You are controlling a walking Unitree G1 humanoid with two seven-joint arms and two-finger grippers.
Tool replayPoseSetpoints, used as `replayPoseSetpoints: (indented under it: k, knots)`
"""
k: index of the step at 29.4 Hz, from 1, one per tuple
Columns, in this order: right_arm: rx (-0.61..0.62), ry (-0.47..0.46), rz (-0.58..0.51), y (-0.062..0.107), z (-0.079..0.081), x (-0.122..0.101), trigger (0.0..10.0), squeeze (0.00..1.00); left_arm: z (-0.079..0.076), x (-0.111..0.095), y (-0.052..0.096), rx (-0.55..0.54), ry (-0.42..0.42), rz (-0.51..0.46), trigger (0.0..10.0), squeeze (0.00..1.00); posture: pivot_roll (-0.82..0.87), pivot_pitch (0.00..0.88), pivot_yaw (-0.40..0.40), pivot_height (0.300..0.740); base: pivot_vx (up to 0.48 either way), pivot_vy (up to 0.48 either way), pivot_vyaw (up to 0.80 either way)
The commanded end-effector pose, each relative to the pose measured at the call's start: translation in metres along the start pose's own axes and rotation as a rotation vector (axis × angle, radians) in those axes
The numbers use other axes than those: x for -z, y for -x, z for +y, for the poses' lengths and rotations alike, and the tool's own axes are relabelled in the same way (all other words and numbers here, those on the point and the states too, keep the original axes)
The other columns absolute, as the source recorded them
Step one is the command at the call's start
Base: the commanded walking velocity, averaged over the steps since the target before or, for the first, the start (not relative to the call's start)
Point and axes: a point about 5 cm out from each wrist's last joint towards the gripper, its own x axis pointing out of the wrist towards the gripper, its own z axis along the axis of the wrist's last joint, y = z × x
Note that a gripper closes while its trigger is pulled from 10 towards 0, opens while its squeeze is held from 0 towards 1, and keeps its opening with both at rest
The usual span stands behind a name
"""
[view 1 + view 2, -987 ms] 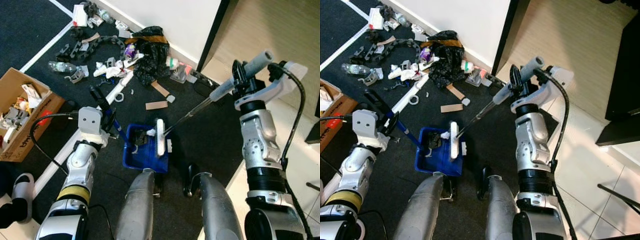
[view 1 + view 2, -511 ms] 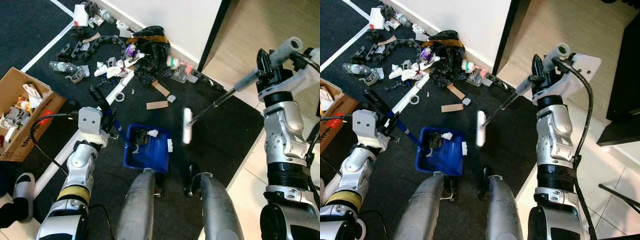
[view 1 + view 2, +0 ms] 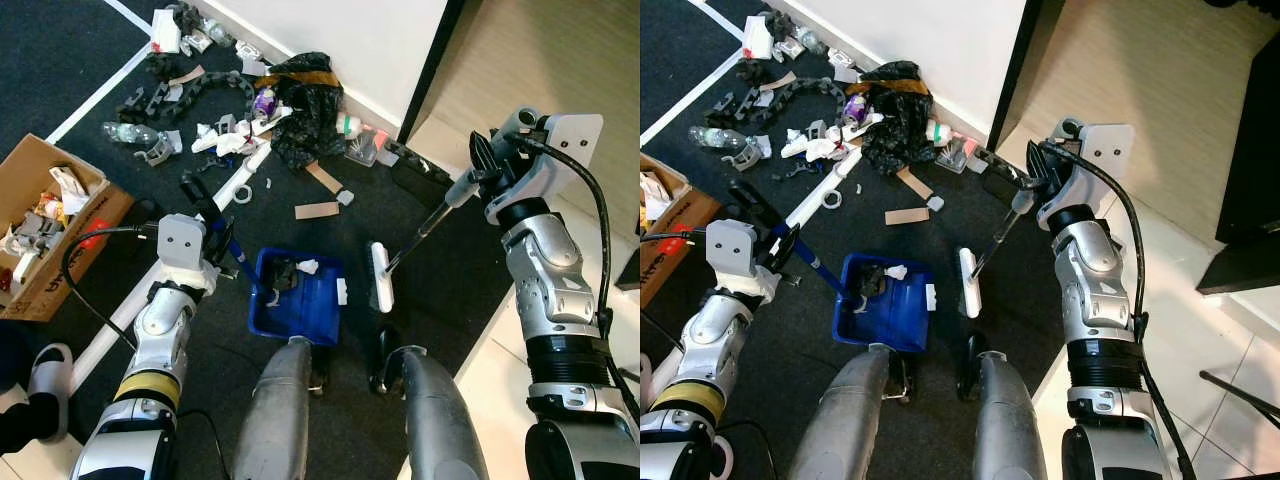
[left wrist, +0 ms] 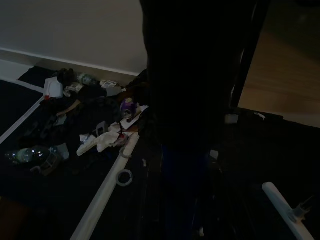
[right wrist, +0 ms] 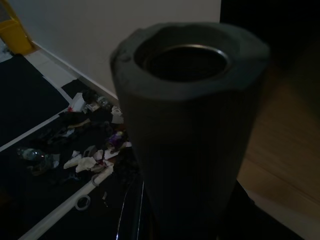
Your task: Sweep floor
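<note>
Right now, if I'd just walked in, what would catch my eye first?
Probably the heap of rubbish strewn on the dark carpet along the white wall. Nearer the robot, a blue dustpan already holding scraps sits before its legs, held by the left gripper. Just right of it, the right gripper holds a long broom with its white head on the floor.

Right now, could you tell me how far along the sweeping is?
Early on. A few scraps sit in the dustpan, held by the left tool. The right tool grips the broom, its head beside the pan. Left: the cardboard strip and the litter pile by the wall.
</note>
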Motion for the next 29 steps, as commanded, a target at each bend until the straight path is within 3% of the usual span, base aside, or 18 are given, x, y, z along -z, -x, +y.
replayPoseSetpoints:
  k: [1,6,8,13,21,29]
  knots:
    - [-0.008,-0.018,0.067,0.005,0.001,0.013,10.0,0.00,-0.005,0.013,0.009,0.018,0.008,0.051,10.0,0.00,0.07,0.372,0.032,0.740,0.000,0.000,0.00]
    - [-0.039,-0.034,0.139,0.008,0.011,0.027,10.0,0.00,-0.005,0.013,0.009,0.017,0.008,0.050,10.0,0.00,0.07,0.372,0.031,0.740,0.000,0.000,0.00]
    - [-0.072,-0.070,0.237,0.012,0.026,0.046,10.0,0.00,-0.005,0.013,0.009,0.017,0.008,0.049,10.0,0.00,0.07,0.373,0.027,0.740,0.000,0.000,0.00]
    - [-0.095,-0.118,0.345,0.015,0.044,0.065,10.0,0.00,-0.005,0.013,0.009,0.017,0.009,0.048,10.0,0.00,0.07,0.373,0.027,0.740,0.000,0.000,0.00]
    - [-0.085,-0.168,0.382,0.015,0.058,0.074,10.0,0.00,-0.005,0.013,0.010,0.015,0.008,0.047,10.0,0.00,0.07,0.370,0.024,0.740,0.000,0.000,0.00]
    - [-0.045,-0.361,0.391,0.016,0.070,0.081,10.0,0.00,-0.007,0.013,0.009,0.018,0.014,0.045,10.0,0.00,0.07,0.366,0.024,0.740,0.000,0.000,0.00]
